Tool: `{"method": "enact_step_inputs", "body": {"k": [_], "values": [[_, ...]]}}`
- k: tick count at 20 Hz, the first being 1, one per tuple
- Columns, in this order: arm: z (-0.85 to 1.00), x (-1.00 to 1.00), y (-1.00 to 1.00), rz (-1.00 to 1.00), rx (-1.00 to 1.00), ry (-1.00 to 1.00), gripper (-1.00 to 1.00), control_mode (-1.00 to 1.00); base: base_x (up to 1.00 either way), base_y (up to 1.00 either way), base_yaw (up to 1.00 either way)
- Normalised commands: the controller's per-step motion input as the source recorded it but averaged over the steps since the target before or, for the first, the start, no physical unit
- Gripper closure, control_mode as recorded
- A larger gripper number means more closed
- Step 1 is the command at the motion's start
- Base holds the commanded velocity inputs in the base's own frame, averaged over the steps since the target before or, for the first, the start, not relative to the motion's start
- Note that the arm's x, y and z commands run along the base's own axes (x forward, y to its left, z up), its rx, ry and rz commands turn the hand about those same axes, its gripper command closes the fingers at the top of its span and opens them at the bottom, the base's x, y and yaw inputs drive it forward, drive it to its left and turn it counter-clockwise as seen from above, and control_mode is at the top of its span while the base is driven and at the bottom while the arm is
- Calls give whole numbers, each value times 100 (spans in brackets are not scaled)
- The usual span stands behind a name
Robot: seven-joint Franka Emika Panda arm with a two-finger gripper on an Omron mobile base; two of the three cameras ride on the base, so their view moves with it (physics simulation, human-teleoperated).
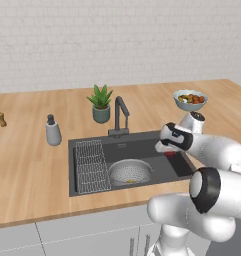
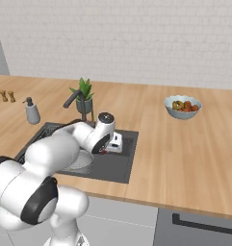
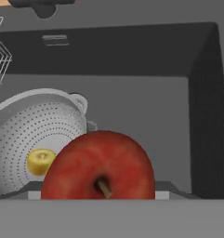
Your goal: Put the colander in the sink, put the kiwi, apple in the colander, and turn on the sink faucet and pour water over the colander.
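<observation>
Gripper (image 1: 170,153): closed on apple (image 3: 98,166) — over sink (image 1: 142,145)
Colander (image 1: 130,172): in sink — kiwi (image 3: 41,161) inside

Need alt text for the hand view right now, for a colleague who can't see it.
A red apple fills the lower centre, stem toward the camera, held over the dark sink. Behind it to the left sits the silvery colander with the yellow-green kiwi inside.
</observation>
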Motion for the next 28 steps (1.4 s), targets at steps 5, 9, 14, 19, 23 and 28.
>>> {"method": "enact_step_inputs", "body": {"k": [5, 9, 14, 19, 23, 28], "values": [[-8, 5, 78, 6, 6, 7, 100, -100, 0, 0, 0], [-33, 39, 71, 3, 1, 11, 100, -100, 0, 0, 0], [-41, 27, 57, 1, 0, 10, 100, -100, 0, 0, 0], [-30, 4, 47, 0, 0, 9, 100, -100, 0, 0, 0], [-33, 0, 14, 0, 0, 7, 100, -100, 0, 0, 0], [-31, 0, 0, 0, 0, 6, -100, -100, 0, 0, 0]]}}
